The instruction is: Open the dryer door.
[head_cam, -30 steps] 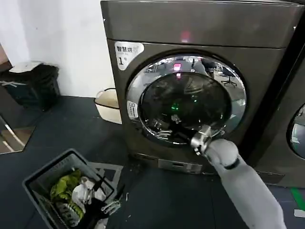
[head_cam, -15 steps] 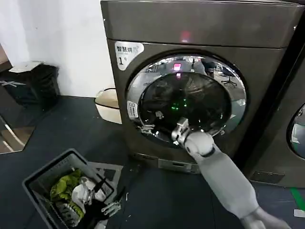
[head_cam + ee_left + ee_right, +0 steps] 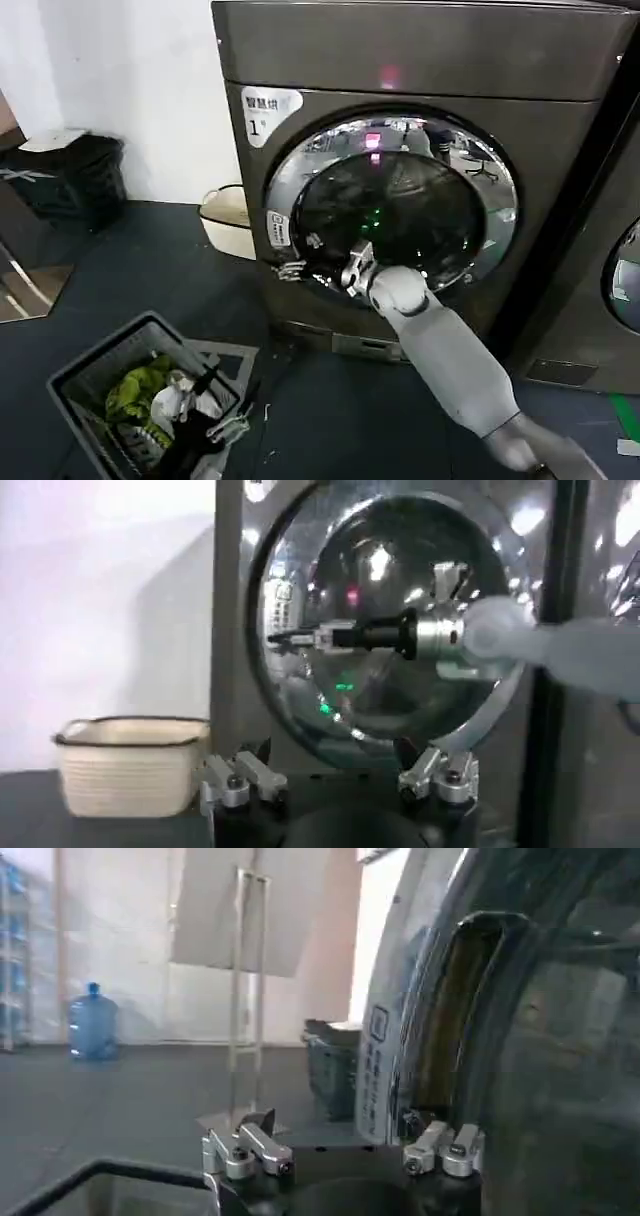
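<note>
The dryer (image 3: 400, 50) is a dark metallic front-loader with a white "1" sticker (image 3: 265, 108). Its dryer door (image 3: 400, 215), chrome-rimmed with dark glass, lies against the front. My right arm reaches up from the lower right, and the right gripper (image 3: 298, 268) is open at the door's lower left rim. In the right wrist view the open right gripper (image 3: 345, 1153) sits just beside the door's edge (image 3: 470, 1018), holding nothing. The left wrist view shows the door (image 3: 400, 570) with the right gripper (image 3: 282, 638) across it. My left gripper (image 3: 340, 780) hangs low and open, over the laundry basket (image 3: 90, 370).
A cream basket (image 3: 225, 215) stands on the floor left of the dryer, against the wall. A black bin (image 3: 70, 175) sits farther left. A neighbouring dark machine (image 3: 620, 270) borders the dryer on the right. A water bottle (image 3: 93, 1020) stands far across the room.
My right gripper has swept leftward across the door, from in front of its lower middle to its lower left rim. The door and the left arm have not moved.
</note>
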`<act>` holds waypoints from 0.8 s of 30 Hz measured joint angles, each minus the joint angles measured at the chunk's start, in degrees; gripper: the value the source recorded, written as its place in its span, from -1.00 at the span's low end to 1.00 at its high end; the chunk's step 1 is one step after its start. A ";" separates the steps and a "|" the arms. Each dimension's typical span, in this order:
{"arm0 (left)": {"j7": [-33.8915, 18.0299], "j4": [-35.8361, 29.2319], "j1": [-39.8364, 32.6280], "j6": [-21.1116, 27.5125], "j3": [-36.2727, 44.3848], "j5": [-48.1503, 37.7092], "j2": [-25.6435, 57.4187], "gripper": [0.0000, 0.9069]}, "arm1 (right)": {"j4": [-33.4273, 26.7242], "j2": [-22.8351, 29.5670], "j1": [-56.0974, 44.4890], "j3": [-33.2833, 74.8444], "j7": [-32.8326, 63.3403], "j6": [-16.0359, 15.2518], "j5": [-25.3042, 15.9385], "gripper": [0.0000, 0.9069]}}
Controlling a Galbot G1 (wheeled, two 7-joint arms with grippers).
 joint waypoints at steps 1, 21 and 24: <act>0.54 0.37 -0.56 0.02 -0.83 -1.33 0.59 1.00 | 0.74 -0.54 -0.38 0.00 -1.30 -0.06 0.13 1.00; -0.31 15.94 -14.97 3.84 -2.47 -21.46 23.36 1.00 | 16.21 -12.93 -12.04 7.63 -28.31 -2.42 2.73 1.00; -0.54 18.46 -18.53 3.71 0.32 -23.02 25.86 1.00 | 17.98 -14.39 -14.80 9.98 -30.77 -1.36 3.07 1.00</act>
